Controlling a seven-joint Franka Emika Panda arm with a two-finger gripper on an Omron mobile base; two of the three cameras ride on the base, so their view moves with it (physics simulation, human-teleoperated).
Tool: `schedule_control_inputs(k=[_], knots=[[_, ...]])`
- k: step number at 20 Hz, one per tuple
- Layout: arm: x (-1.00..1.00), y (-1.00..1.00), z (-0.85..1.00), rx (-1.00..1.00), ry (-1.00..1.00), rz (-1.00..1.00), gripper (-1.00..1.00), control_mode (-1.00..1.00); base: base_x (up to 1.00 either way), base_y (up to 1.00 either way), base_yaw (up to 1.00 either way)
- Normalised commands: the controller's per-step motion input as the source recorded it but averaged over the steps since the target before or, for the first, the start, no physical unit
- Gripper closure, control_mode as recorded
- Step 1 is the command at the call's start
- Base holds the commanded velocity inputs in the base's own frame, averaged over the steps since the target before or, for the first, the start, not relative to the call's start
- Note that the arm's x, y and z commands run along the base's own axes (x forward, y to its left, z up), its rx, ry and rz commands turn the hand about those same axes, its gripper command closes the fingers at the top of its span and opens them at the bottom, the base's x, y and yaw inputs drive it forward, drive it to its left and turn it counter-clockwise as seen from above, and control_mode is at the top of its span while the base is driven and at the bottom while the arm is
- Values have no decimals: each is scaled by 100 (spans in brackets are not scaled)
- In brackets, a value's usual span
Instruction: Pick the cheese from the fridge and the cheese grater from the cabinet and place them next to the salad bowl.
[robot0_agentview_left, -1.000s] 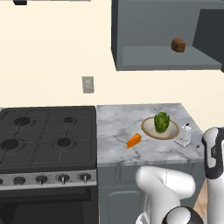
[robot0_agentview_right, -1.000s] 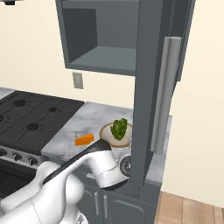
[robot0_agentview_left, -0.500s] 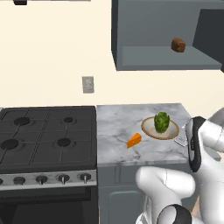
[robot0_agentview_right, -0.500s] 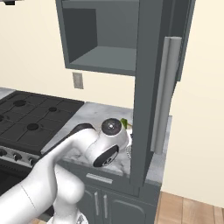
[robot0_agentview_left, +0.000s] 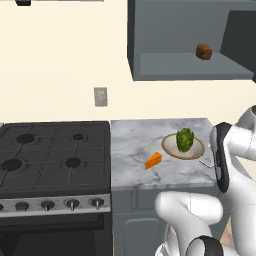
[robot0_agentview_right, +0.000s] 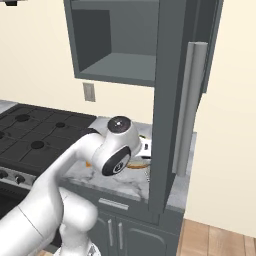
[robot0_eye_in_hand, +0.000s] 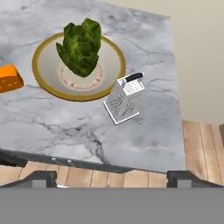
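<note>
Gripper (robot0_eye_in_hand: 112, 179): I see the jaws spread wide and holding nothing, above the counter edge.
Cheese grater (robot0_eye_in_hand: 125, 98): it stands upright on the marble counter (robot0_eye_in_hand: 144, 131), touching the salad bowl (robot0_eye_in_hand: 78, 65) rim at the bowl's 4 o'clock.
Cheese (robot0_eye_in_hand: 9, 78): at the bowl's 9 o'clock, just beside the rim.
Free room: I see bare marble from the grater toward the front edge at 6 o'clock and the side edge at 3 o'clock.
Cabinet (robot0_agentview_left: 185, 65): open, a brown lump (robot0_agentview_left: 203, 51) on its shelf.

Perforated metal cheese grater (robot0_eye_in_hand: 124, 101) on veined, polished marble counter (robot0_eye_in_hand: 144, 131).
</note>
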Motion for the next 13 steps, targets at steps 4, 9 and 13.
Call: schedule_control_inputs(k=[4, 9, 13], knots=[[10, 20, 15, 20, -16, -61, -100, -100, 0, 0, 0], [0, 51, 13, 18, -27, -52, -100, -100, 0, 0, 0], [-12, 53, 11, 22, -33, -40, -100, -100, 0, 0, 0]])
